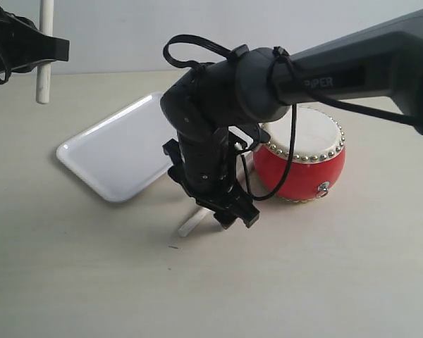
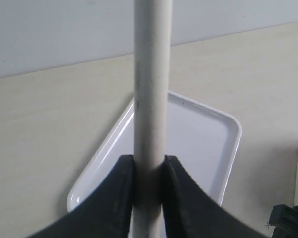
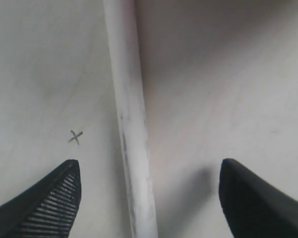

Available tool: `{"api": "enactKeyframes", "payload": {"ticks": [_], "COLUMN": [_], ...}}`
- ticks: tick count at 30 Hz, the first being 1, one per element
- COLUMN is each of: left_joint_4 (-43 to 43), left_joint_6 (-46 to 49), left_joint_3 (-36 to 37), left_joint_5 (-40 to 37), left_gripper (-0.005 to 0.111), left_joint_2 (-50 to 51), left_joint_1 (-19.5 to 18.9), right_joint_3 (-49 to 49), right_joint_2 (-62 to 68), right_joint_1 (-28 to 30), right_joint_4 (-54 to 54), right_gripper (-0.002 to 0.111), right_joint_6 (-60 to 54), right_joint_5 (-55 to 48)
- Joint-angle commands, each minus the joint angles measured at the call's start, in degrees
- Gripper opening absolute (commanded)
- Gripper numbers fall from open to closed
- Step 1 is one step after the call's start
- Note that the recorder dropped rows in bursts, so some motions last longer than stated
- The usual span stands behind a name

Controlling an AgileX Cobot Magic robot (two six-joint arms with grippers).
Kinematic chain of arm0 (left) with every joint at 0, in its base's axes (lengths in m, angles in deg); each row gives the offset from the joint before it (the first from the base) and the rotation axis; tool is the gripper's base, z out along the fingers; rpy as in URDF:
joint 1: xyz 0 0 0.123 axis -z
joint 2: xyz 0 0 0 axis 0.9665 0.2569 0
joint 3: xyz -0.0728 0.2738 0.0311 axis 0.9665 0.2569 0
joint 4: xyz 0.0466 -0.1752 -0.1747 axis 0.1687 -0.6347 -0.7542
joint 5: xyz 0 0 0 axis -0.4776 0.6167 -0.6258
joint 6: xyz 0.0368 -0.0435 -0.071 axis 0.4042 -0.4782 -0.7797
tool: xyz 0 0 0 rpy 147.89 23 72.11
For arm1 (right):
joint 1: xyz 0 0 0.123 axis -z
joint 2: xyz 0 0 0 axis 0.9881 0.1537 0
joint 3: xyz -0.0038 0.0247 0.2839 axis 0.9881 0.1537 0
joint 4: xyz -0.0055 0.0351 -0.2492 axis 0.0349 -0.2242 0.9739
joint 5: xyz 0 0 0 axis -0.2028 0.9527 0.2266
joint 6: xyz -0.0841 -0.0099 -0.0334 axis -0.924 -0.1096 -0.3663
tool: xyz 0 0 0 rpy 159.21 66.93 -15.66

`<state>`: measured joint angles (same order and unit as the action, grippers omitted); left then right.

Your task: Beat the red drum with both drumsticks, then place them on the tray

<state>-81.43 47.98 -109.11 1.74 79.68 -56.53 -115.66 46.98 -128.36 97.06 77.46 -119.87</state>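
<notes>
The red drum with cream skin and brass studs stands right of centre on the table. The white tray lies to its left. My left gripper, high at the upper left, is shut on one drumstick, which hangs upright above the table. The second drumstick lies flat on the table; its middle is hidden in the exterior view. My right gripper is open low over this stick, a finger on each side, not touching it.
The right arm reaches across from the upper right and hides part of the drum and the tray's right side. A small pen cross marks the pale table beside the lying stick.
</notes>
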Motion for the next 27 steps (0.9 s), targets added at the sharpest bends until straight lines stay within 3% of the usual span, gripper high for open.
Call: {"api": "enactKeyframes", "payload": {"ticks": [1, 27], "left_joint_4": [-0.2, -0.2], "left_joint_6": [0.2, 0.7], "left_joint_3": [0.2, 0.2], "left_joint_5": [0.4, -0.7], "left_gripper": [0.0, 0.0], "left_joint_2": [-0.5, -0.5], "left_joint_1": [0.4, 0.4], "right_joint_3": [-0.3, -0.3], "right_joint_2": [0.3, 0.5], "right_joint_1": [0.3, 0.3], "right_joint_4": [0.6, 2.0], "right_gripper": [0.072, 0.072], "right_joint_6": [-0.1, -0.1], "right_joint_5": [0.1, 0.1]}}
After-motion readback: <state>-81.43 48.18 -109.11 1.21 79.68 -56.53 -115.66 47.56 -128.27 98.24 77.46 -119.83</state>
